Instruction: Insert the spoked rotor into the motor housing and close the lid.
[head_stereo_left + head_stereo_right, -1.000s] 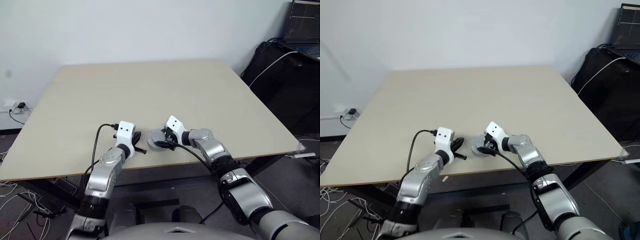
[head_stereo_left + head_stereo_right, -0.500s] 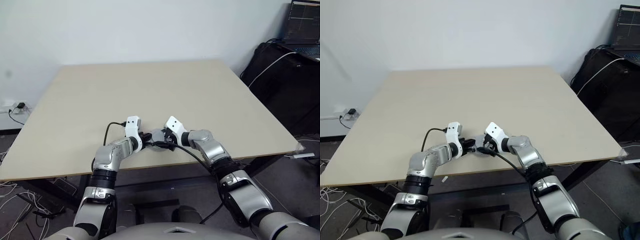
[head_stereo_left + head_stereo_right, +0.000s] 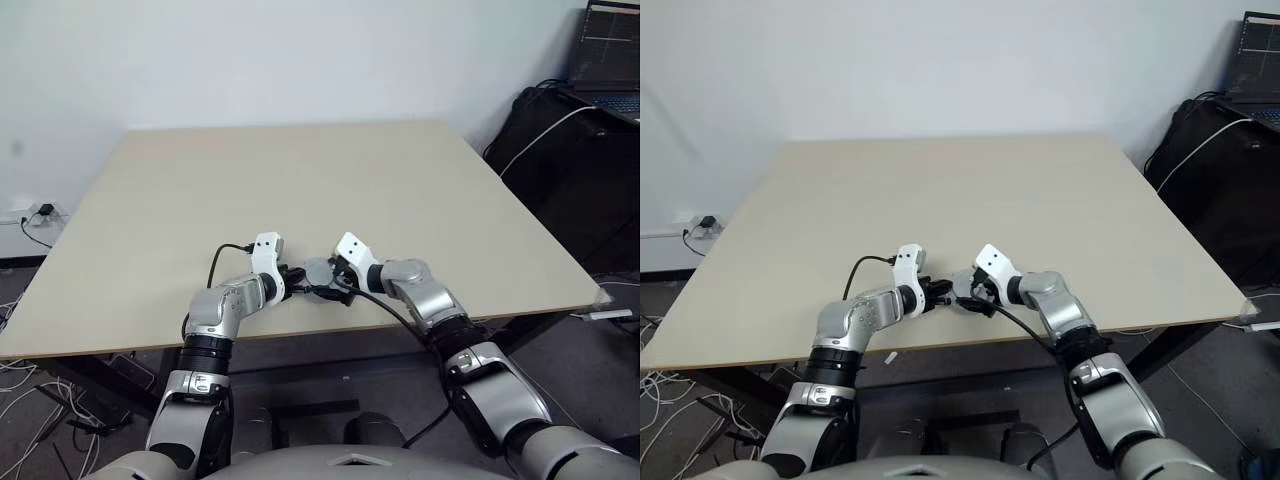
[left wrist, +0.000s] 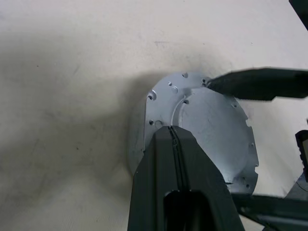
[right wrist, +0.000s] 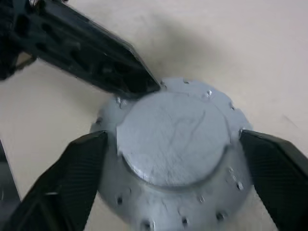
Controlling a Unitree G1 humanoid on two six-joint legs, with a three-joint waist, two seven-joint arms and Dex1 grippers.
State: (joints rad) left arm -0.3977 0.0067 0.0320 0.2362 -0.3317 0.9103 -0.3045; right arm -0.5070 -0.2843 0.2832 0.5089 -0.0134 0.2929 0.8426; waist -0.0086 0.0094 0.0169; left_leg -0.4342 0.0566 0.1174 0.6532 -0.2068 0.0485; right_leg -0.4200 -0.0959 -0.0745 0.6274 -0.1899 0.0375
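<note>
Round light-grey metal lid (image 5: 173, 144), smooth raised-hub face up, is seen flat on motor housing on beige wooden table (image 3: 300, 180), near front edge, btwn both arms. Left gripper (image 4: 174, 132) clenched, tips laid on lid's rim. Right gripper (image 5: 173, 154) released, fingers (image 5: 72, 168) straddling lid.

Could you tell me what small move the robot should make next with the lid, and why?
Probably press down gently with the left gripper. Its shut fingers rest on the lid's rim, while the right gripper's fingers stand wide on either side of the lid, which lies smooth face up on the motor housing. A light push would likely seat it; whether it has fully closed cannot be told.
</note>
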